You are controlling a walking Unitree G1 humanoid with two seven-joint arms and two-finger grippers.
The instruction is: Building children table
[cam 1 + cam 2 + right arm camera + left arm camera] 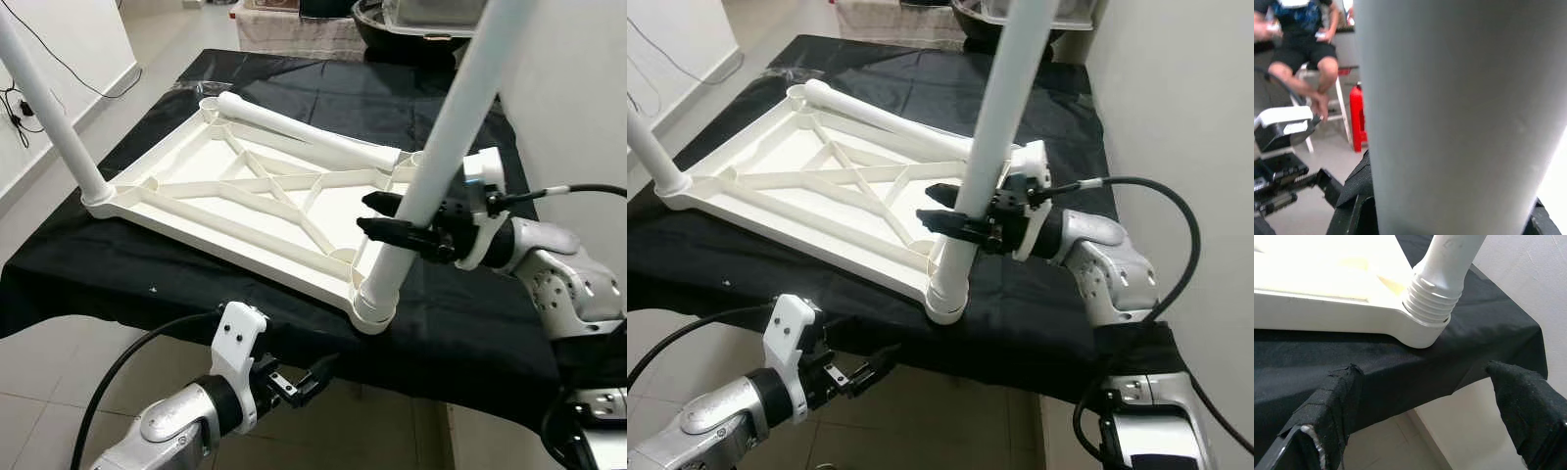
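The white table top (225, 238) lies upside down on a black cloth (108, 279). One white leg (446, 127) stands upright in the near right corner socket (372, 308), its threaded end (1432, 298) seated there. My right gripper (364, 213) is around this leg low down, one finger on each side. A second leg (54, 113) stands in the left corner. A third leg (304, 132) lies loose across the far side of the top. My left gripper (304, 377) hangs open below the table's front edge, just short of the near right corner.
A white wall (1185, 88) runs close along the right. A dark bowl and a clear container (421, 20) sit beyond the far end. A seated person (1303, 44) and a red extinguisher (1357, 117) are across the room. Tiled floor (39, 411) lies in front.
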